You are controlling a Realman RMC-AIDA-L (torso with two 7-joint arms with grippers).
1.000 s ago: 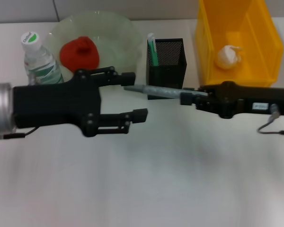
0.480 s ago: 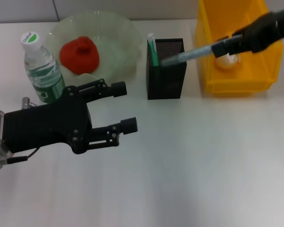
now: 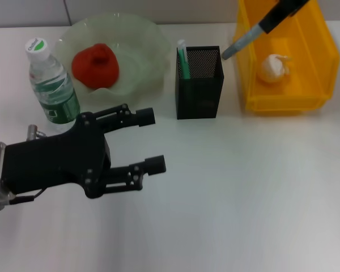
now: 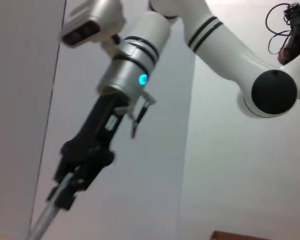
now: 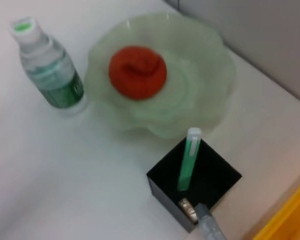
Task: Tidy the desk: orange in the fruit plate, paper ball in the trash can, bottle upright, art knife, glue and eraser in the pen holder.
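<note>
In the head view, the left end effector (image 3: 153,139) was seen high over the white worktop (image 3: 243,192), with its fingers spread wide and nothing in them. The right end effector (image 3: 275,18) was held up high at the far right, closed on the grey art knife (image 3: 238,45). The knife's tip pointed down, just beside the black pen holder (image 3: 199,85) and not yet inside. A green glue stick (image 3: 182,59) was already standing in the holder. The orange (image 3: 95,65) was in the fruit plate (image 3: 139,42), the bottle (image 3: 50,82) was upright, and the paper ball (image 3: 272,68) was in the yellow trash can (image 3: 306,96).

In the left wrist view, the other arm's end effector (image 4: 70,187) was seen gripping the knife (image 4: 42,225).

In the right wrist view, the knife tip (image 5: 207,227) was seen close over the holder's (image 5: 162,182) open top. The tip should probably be brought over the middle of the opening, then lowered before it is let go.
</note>
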